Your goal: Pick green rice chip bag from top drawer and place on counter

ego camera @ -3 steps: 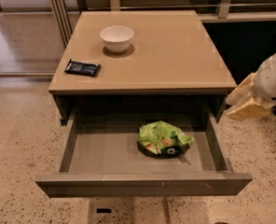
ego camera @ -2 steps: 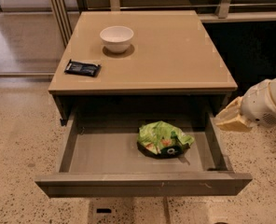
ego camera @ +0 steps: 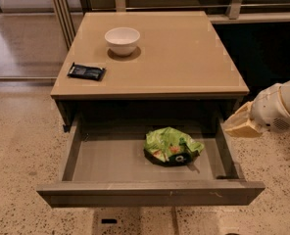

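**A:** Where do we find the green rice chip bag (ego camera: 172, 146)?

**B:** We see it lying inside the top drawer (ego camera: 150, 194), on the grey inner floor. It sits right of the drawer's middle, nearer the drawer's right wall than its left. It is crumpled, and its black end faces the drawer's front panel.

**A:** And how does the drawer stand?

**B:** We see it pulled out, with its inner floor open to view from the front panel back to the shadowed rear.

**A:** Where do we place the gripper (ego camera: 240, 125)?

**B:** Outside the drawer, just beyond its right wall and toward the drawer's rear right corner. It shows as a tan wedge at the end of a white arm (ego camera: 282, 106) that comes in from the drawer's right. It is apart from the bag, with the drawer wall between them. It is clenched, but we cannot tell how high it hangs against the drawer's rim.

**A:** What do we see above the drawer?

**B:** The counter (ego camera: 184, 58) lies directly over the drawer's rear. On it, a white bowl (ego camera: 122, 40) stands far back from the drawer and left of its middle. A flat black packet (ego camera: 86, 72) lies over the drawer's left side, closer to the drawer than the bowl is.

**A:** And below?

**B:** A speckled floor (ego camera: 17, 170) spreads out to either side of the drawer.
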Robot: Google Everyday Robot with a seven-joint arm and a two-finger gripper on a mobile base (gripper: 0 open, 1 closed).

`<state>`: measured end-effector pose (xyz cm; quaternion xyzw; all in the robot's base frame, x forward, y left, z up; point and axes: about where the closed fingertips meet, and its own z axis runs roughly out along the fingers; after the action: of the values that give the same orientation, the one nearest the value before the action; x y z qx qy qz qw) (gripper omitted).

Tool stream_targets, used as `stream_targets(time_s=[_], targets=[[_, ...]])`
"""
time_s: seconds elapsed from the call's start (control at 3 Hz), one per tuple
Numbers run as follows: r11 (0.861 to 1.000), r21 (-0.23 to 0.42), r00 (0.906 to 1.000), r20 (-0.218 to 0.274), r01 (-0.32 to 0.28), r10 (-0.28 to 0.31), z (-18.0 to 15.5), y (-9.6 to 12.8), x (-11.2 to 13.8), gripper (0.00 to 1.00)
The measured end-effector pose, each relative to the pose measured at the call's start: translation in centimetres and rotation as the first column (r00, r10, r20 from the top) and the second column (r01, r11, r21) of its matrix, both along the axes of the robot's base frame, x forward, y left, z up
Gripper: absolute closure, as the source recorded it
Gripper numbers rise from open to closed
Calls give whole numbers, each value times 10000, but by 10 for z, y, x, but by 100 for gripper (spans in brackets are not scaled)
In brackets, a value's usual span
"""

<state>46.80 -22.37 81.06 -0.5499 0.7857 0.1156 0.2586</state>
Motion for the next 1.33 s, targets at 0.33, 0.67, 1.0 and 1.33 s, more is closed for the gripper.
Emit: stream_targets(time_s=[0.33, 0.67, 1.0, 1.33], targets=[[9978, 472, 9986, -222, -462, 473, -25, 12, -7, 97], [9925, 921, 9963, -249, -798, 824, -43, 22, -9, 75], [9865, 1310, 9945, -249, -980, 1021, -62, 29, -8, 51], [9813, 1626, 9936, -286, -1028, 1088, -86, 31, -5, 29]])
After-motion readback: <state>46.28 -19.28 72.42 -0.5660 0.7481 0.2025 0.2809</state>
